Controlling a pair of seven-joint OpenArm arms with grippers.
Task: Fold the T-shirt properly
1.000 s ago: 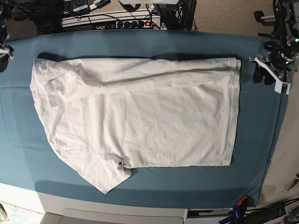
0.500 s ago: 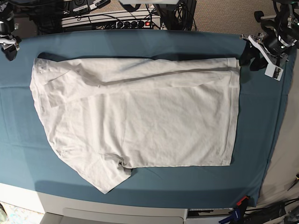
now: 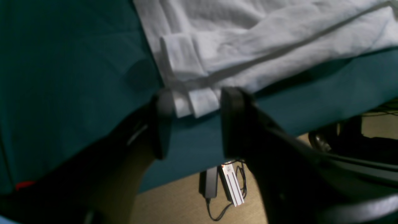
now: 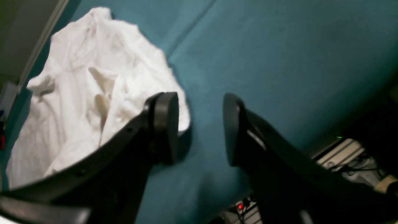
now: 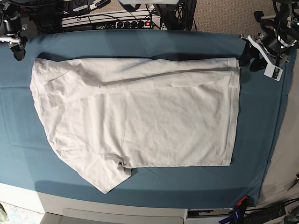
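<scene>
The white T-shirt lies spread on the teal cloth. Its far edge is folded over, and one sleeve points toward the table's front. My left gripper hovers open at the shirt's far right hem corner. In the left wrist view that folded hem corner shows between the two dark fingertips of the left gripper; I cannot tell whether it touches them. My right gripper is open at the far left corner. In the right wrist view the right gripper stands over bare cloth beside the shirt.
A power strip with cables runs behind the table's far edge. The cloth's right edge drops off to the floor. A white table edge shows at the front. An adapter lies on the floor below the left gripper.
The left gripper has moved up toward the far edge, to the shirt's far right corner. The right gripper has shifted from the left edge toward the far left corner. The shirt has not moved.
</scene>
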